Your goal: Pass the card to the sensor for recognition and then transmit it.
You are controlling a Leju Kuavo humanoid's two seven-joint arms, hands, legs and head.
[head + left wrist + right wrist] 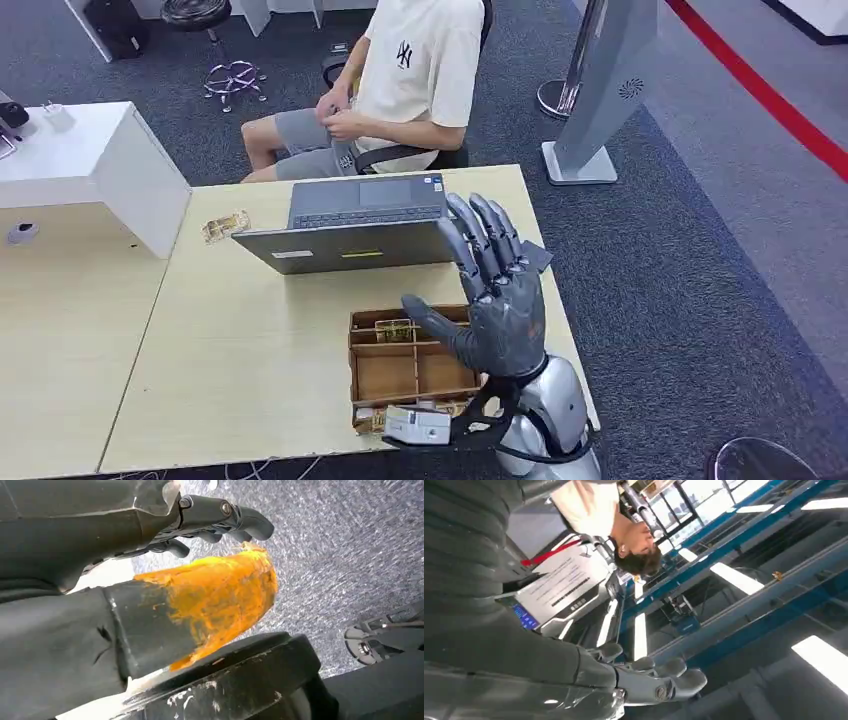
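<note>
Right hand (497,300) is up just in front of the laptop (360,222), at its right corner, palm flat, fingers straight and fanned, thumb out wide. A dark flat corner (537,257) pokes out from behind the fingers on the side away from the laptop; it may be a card, but I can't tell its long axis or whether the hand holds it. One gold card lies flat in the tray (412,372) in front of the laptop, in the compartment nearest it, long axis parallel to the laptop's front edge; others are in the row farthest from the laptop. One more gold card (225,226) lies on the table just left of the laptop, same axis, slightly skewed. A white box (418,425), the right wrist camera, juts over the tray side away from the laptop, at the table (250,380) edge. The table is light wood on grey carpet; a seated person (400,80) is behind the laptop, and a red barrier belt (760,95) runs far right of it. The right wrist view adds a standing kiosk's display, ceiling lights and an empty palm. The left wrist view has the left hand (220,522) over carpet, fingers open, nothing seen in them.
</note>
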